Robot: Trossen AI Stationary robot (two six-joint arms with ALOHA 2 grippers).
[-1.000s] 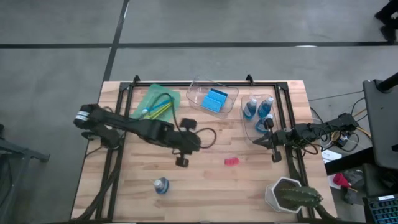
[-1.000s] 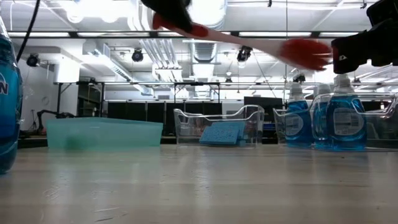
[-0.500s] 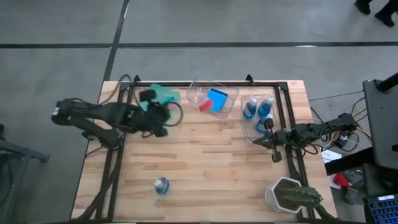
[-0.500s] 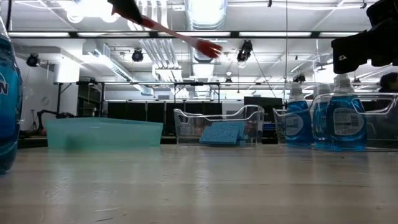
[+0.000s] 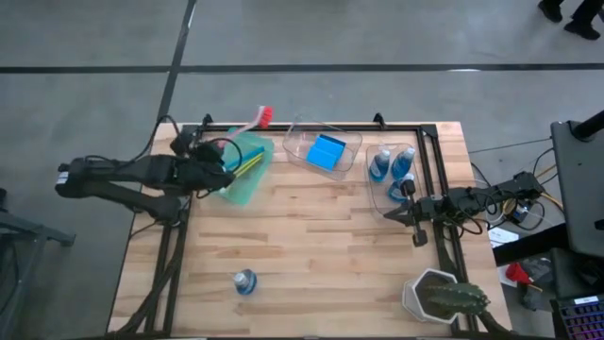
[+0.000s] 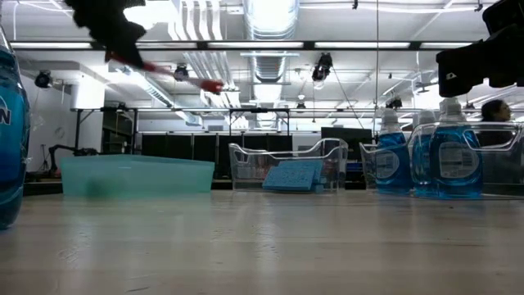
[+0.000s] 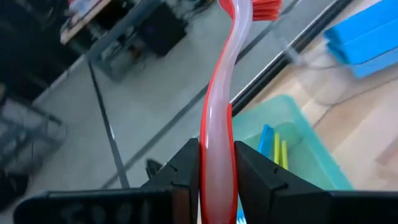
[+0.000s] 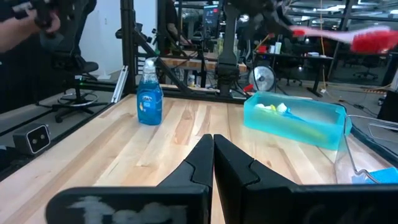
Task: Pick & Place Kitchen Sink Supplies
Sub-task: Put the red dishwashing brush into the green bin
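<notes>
My left gripper (image 5: 223, 151) is shut on a red long-handled brush (image 5: 247, 127) above the green bin (image 5: 247, 170) at the table's far left. The bin holds a yellow-green and a blue brush (image 5: 243, 162). The red bristle head (image 5: 265, 115) reaches past the table's far edge. One blue-liquid bottle (image 5: 244, 281) stands on the table near the front. A blue sponge (image 5: 327, 151) lies in a clear bin, and three blue bottles (image 5: 392, 165) stand in another. My right gripper (image 5: 392, 214) waits shut at the right, touching nothing. My left gripper pinches the red brush's handle (image 7: 216, 146) between its two fingers (image 7: 186, 171), well back from the bristle head (image 7: 266, 6). The handle runs out ahead along the fingers, toward the table's far edge. The brush is lifted clear, above the green bin.
A potted cactus (image 5: 442, 297) stands at the near right corner. A black frame (image 5: 311, 126) runs along the far edge and down both sides of the table. The clear bins (image 5: 321, 142) sit along the far side. Bare wood (image 5: 321, 246) fills the middle.
My left gripper has carried the red brush from the table's middle toward the far left, to above the green bin, rolling as it went. The brush has swung round: its head pointed toward the right edge, and it now points past the far edge.
</notes>
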